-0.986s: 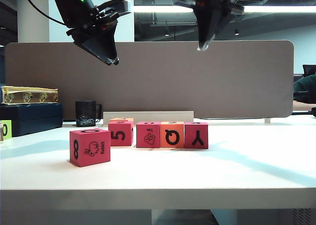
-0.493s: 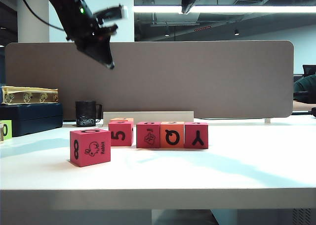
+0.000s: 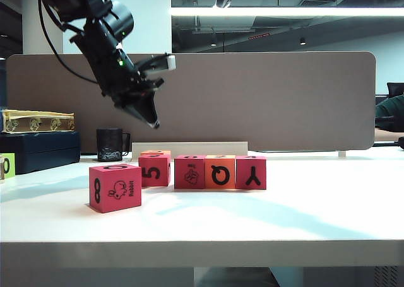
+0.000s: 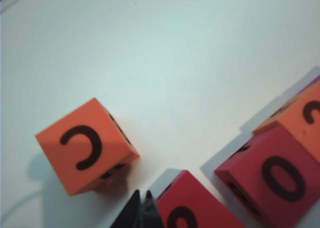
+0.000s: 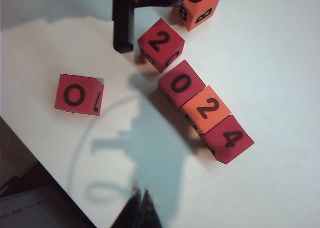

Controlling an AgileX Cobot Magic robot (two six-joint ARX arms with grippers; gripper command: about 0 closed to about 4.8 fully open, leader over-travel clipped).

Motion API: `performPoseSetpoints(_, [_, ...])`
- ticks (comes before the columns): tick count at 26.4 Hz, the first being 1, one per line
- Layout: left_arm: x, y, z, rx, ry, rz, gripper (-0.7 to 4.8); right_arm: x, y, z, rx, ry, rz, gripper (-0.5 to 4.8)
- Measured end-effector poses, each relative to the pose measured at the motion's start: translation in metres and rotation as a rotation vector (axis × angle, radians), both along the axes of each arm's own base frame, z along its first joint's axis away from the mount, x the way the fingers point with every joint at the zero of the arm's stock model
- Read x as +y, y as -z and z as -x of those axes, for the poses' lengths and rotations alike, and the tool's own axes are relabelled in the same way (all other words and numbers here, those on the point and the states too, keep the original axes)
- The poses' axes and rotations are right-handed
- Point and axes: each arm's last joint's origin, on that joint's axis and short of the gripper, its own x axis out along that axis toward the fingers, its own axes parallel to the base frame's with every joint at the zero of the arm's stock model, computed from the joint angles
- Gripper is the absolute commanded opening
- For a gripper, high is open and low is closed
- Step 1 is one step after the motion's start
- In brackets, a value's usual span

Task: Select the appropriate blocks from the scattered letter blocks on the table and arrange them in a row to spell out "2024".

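Observation:
Four blocks stand in a row on the white table point(image 3: 265, 217): a pink one point(image 5: 161, 44) with 2 on top, a pink 0 point(image 5: 181, 83), an orange 2 point(image 5: 210, 107) and a pink 4 point(image 5: 229, 139). From the front they show 5 point(image 3: 154, 169), a drawing point(image 3: 189, 171), Q point(image 3: 219, 171) and Y point(image 3: 250, 172). The last three touch; the first sits slightly apart. My left gripper point(image 3: 154, 124) hangs shut and empty above the row's left end, its tips point(image 4: 141, 195) between the orange C cube point(image 4: 85, 145) and the first pink block point(image 4: 200, 205). My right gripper point(image 5: 140, 193) is shut and empty, high over the table.
A pink rabbit cube point(image 3: 115, 187) stands alone near the front left. The orange C cube point(image 3: 154, 152) sits just behind the 5 block. A dark mug point(image 3: 110, 144), stacked boxes point(image 3: 38, 149) and a lime-green block point(image 3: 6, 166) line the back left. A brown partition point(image 3: 265, 98) runs behind.
My left gripper has come down and to the right toward the row's left end, jaws now closed. The right arm has risen almost out of the exterior view. The blocks have not moved.

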Motion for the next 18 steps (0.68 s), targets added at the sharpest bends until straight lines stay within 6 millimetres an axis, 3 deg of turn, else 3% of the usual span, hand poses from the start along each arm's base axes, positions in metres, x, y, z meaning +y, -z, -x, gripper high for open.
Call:
performPoseSetpoints(4, [0.000, 0.017, -0.001, 0.079, 0.002, -0.021, -0.06, 0.000, 0.000, 0.000, 0.000, 0.001, -0.001, -0.06])
performPoseSetpoints(13, [-0.003, 0.032, -0.007, 0.100, 0.013, -0.014, -0.06, 0.000, 0.000, 0.000, -0.002, 0.001, -0.003, -0.06])
performPoseSetpoints(18, [-0.004, 0.030, -0.010, 0.059, 0.012, -0.003, -0.06, 0.000, 0.000, 0.000, -0.002, 0.001, -0.003, -0.06])
